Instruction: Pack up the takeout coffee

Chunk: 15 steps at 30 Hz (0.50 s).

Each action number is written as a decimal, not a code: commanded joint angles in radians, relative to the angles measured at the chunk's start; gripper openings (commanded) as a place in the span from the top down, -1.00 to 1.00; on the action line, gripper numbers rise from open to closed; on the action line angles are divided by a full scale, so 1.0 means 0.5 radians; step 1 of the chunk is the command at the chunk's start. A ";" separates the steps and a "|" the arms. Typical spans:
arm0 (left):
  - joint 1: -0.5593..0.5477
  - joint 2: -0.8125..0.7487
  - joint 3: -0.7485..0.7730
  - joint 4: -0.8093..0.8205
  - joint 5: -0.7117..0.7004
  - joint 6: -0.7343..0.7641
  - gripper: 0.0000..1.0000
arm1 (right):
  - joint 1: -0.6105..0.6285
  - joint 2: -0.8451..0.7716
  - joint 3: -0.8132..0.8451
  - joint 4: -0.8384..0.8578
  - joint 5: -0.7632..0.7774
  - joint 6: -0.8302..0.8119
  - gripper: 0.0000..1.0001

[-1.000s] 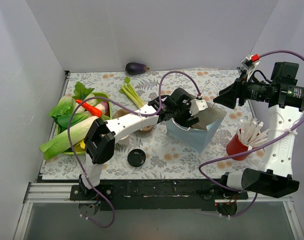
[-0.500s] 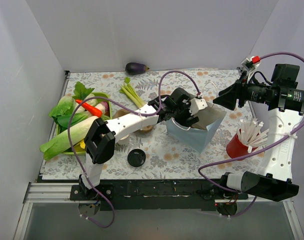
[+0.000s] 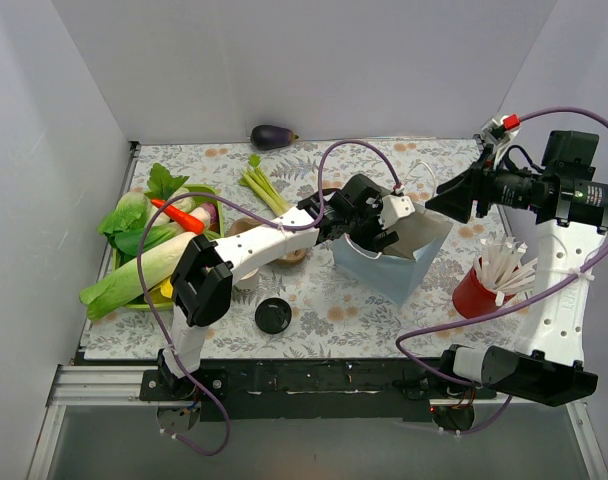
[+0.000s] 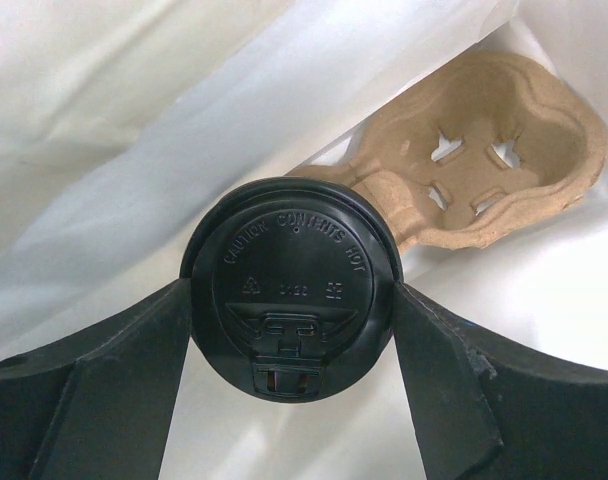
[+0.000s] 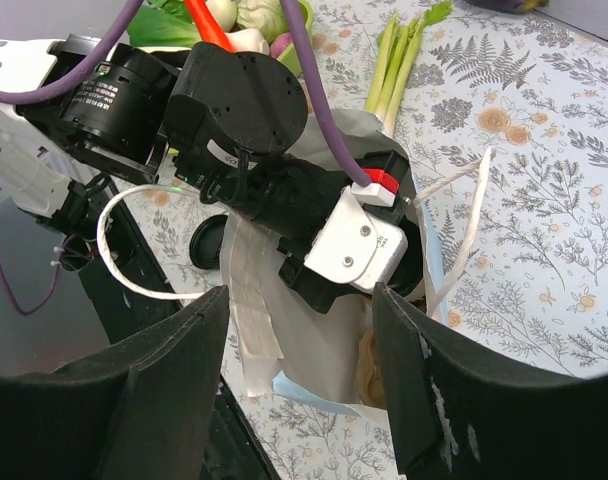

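Observation:
The takeout coffee (image 4: 292,285) shows from above as a black dome lid, inside a white and pale blue paper bag (image 3: 404,268). My left gripper (image 4: 292,330) reaches down into the bag, and its fingers (image 4: 134,350) press both sides of the lid. A brown pulp cup carrier (image 4: 484,170) lies in the bag just beyond the cup. In the top view the left gripper (image 3: 376,235) sits in the bag's mouth and hides the cup. My right gripper (image 5: 299,295) hovers open above the bag (image 5: 314,345), with nothing between its fingers, at the bag's right (image 3: 446,198).
A loose black lid (image 3: 272,315) lies near the front edge. A red cup of white sticks (image 3: 479,285) stands right of the bag. A green bowl of vegetables (image 3: 154,245) fills the left side, celery (image 3: 264,190) lies to the right of it, and an eggplant (image 3: 273,135) sits at the back wall.
The left arm stays still in the bag. The right arm has drifted slightly, and its gripper stays open above the bag.

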 commanded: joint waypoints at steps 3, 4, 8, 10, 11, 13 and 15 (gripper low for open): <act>-0.006 0.111 -0.039 -0.289 0.022 -0.086 0.82 | -0.013 -0.096 -0.051 0.084 -0.039 0.033 -0.34; -0.003 0.111 -0.030 -0.302 0.022 -0.083 0.72 | -0.013 -0.102 -0.057 0.097 -0.036 0.036 -0.34; -0.006 0.092 -0.005 -0.323 0.041 -0.089 0.12 | -0.016 -0.127 -0.075 0.094 -0.036 0.049 -0.33; -0.006 0.086 0.010 -0.311 0.050 -0.105 -0.01 | -0.013 -0.130 -0.072 0.094 -0.027 0.046 -0.33; -0.006 0.083 0.016 -0.308 0.053 -0.117 -0.05 | -0.016 -0.133 -0.072 0.091 -0.027 0.042 -0.33; -0.006 0.086 0.056 -0.326 0.056 -0.126 -0.15 | -0.016 -0.133 -0.072 0.091 -0.027 0.039 -0.33; -0.006 0.089 0.080 -0.335 0.056 -0.138 -0.24 | -0.016 -0.130 -0.072 0.094 -0.030 0.039 -0.34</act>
